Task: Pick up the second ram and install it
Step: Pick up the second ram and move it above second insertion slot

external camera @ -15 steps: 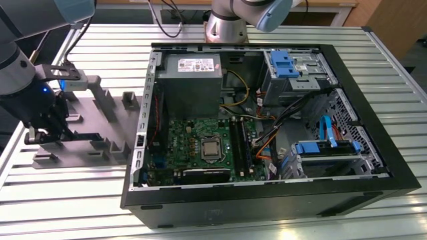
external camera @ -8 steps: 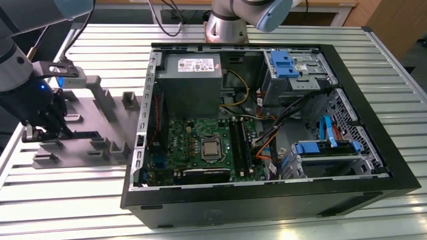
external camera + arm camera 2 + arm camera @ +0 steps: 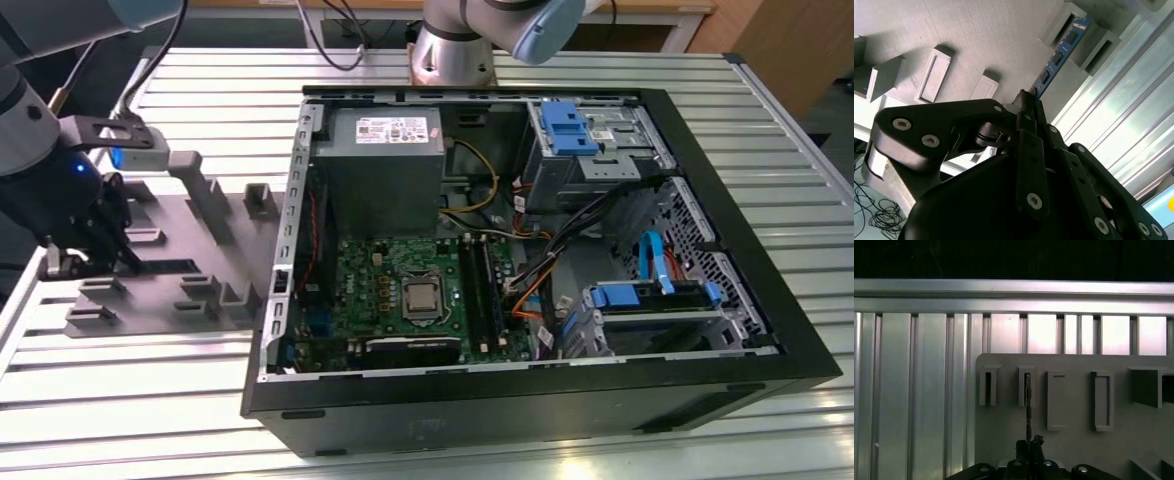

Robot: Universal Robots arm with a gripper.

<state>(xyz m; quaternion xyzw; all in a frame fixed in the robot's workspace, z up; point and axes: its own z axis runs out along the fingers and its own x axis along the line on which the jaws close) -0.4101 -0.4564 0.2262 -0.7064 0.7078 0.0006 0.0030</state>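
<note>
In the exterior view my gripper [image 3: 63, 258] hangs low over the grey holder tray [image 3: 174, 285], at that view's left. The second ram [image 3: 1059, 55] is a narrow blue board with black chips. Its near end lies between my fingertips and its far end is free just above a slotted block of the tray. The first wrist view shows the ram [image 3: 1027, 405] edge-on as a thin dark line running from the gripper [image 3: 1029, 446] out over a tray slot. My gripper [image 3: 1026, 102] is shut on the stick's end.
An open black computer case [image 3: 747, 300] lies at the exterior view's right. Inside are a green motherboard [image 3: 387, 275], dark memory slots [image 3: 483, 290] and blue drive brackets [image 3: 567, 125]. Another arm's base [image 3: 451, 55] stands behind it. The table is slatted aluminium [image 3: 914, 390].
</note>
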